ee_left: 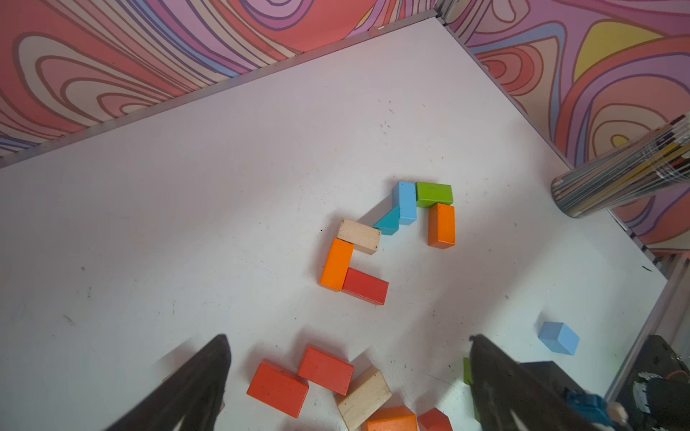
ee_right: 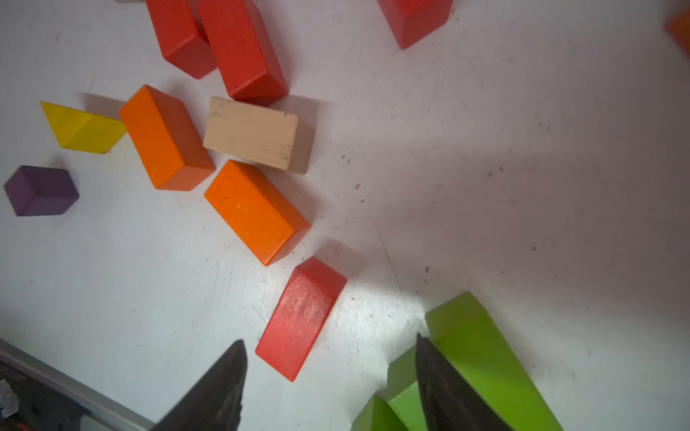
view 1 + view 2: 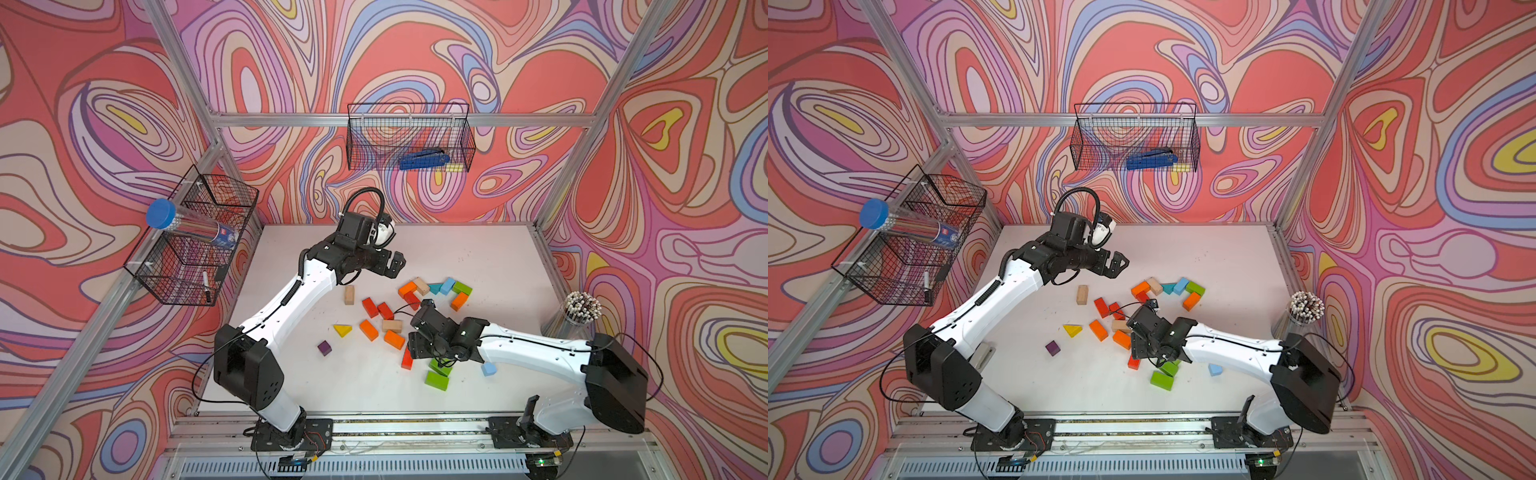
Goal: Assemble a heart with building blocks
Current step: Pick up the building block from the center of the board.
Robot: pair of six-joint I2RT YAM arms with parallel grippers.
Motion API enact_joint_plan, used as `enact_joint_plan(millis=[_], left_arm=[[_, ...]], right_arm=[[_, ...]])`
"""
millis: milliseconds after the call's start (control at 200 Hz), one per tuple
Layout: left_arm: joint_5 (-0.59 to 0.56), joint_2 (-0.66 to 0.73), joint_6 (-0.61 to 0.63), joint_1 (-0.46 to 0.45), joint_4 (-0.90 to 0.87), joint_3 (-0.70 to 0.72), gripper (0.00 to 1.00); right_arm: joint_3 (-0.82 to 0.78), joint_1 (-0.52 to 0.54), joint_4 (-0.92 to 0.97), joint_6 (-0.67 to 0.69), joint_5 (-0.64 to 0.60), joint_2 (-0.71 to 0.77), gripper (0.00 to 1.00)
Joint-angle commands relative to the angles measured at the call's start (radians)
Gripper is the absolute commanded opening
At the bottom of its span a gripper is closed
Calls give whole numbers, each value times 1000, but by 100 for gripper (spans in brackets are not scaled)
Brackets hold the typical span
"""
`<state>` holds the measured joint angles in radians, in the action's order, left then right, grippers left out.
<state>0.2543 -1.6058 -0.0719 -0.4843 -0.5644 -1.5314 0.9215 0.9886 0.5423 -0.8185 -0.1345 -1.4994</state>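
In both top views I see the started outline (image 3: 436, 291) sitting at 2 o'clock from the loose bricks (image 3: 380, 318) mid-table (image 3: 498, 257).

Left wrist now: left gripper (image 1: 348, 337) has its fingers wide apart and empty, above a red pair (image 1: 325, 369).

Right wrist: right gripper (image 2: 330, 339) is parted too, clamping nothing. A lone red brick (image 2: 298, 321) lies just ahead of the gap, and a green brick (image 2: 481, 350) is beside one finger.

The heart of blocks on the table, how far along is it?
Perhaps a third. Done: seven blocks touch in a chain, from a red brick round to an orange brick, like the heart's two humps. In hand: nothing is held; the right gripper hangs open by a loose red brick, and the left gripper is open too. To do: the lower sides and point; spares like the yellow wedge lie scattered.
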Motion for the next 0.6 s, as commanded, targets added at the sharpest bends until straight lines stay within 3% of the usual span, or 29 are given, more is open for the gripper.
enact_joint_plan(millis=[0, 596], left_arm=[[-51, 50, 30, 2, -36, 8, 100], [-82, 58, 25, 2, -42, 10, 100]], right_arm=[[36, 32, -9, -80, -52, -54, 70], [75, 56, -55, -70, -35, -194, 52]])
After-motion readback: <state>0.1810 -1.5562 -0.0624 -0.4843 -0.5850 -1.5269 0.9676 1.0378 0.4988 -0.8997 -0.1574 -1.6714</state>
